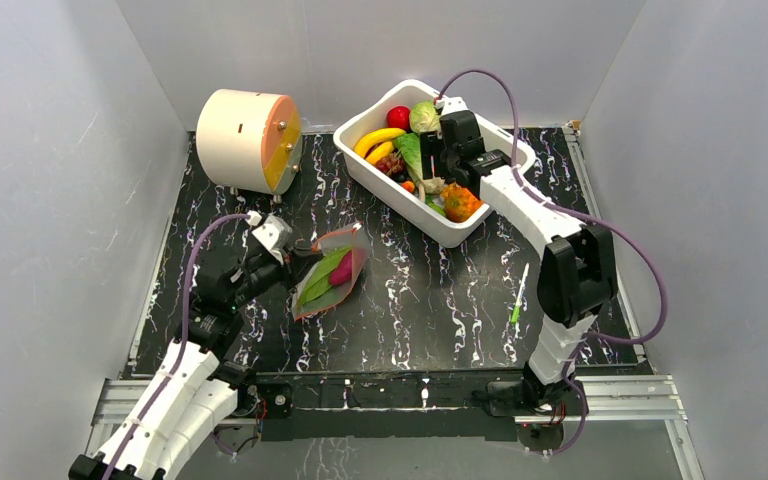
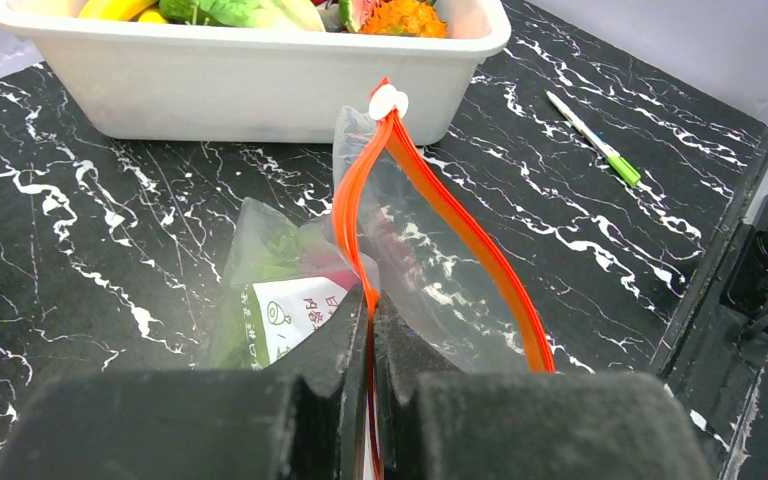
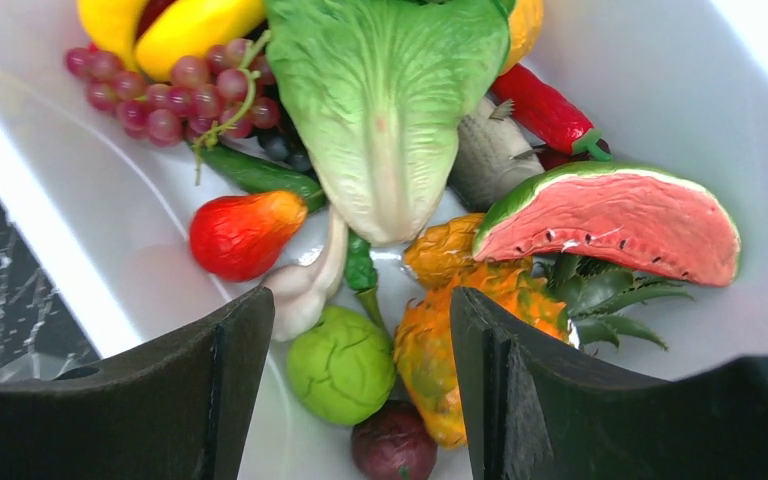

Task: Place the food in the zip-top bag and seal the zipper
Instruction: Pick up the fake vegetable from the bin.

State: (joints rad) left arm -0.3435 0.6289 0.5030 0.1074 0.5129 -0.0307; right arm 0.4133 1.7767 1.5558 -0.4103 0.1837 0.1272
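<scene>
A black, white-veined table (image 1: 430,300) floors a booth with grey walls. From above, a cream cylinder with an orange face (image 1: 245,140) lies on its side at the far left. A white tub (image 1: 440,232) sits far centre-right, loaded with food (image 1: 400,150), including a banana (image 1: 378,140), a red round fruit (image 1: 398,117) and a pale cabbage (image 1: 423,117). The right gripper (image 1: 438,165) hangs inside the tub, and its arm hides the tub's right half. A green pen (image 1: 519,295) lies loose on the table beside that arm. Near left, the left gripper (image 1: 295,265) pinches an edge of the zip-top bag (image 1: 335,280). The bag hangs from the gripper well apart from the tub, with a green leaf (image 1: 316,288) and a pink piece (image 1: 341,270) inside

In the left wrist view, the black fingers (image 2: 330,360) are clamped tight on one end of the zipper (image 2: 440,210). Its two orange-red halves bow apart, so the mouth is unsealed. They meet at a white slider (image 2: 388,100) in front of the tub's wall

In the right wrist view, the jaws stand fairly wide with nothing between them, above a green ball (image 3: 343,365), a garlic bulb (image 3: 305,285) and an orange pineapple (image 3: 440,340). Around them lie a lettuce leaf (image 3: 390,100), grapes (image 3: 160,90), a watermelon slice (image 3: 610,215), a red chilli (image 3: 545,105) and a red pear-shaped fruit (image 3: 240,230)
</scene>
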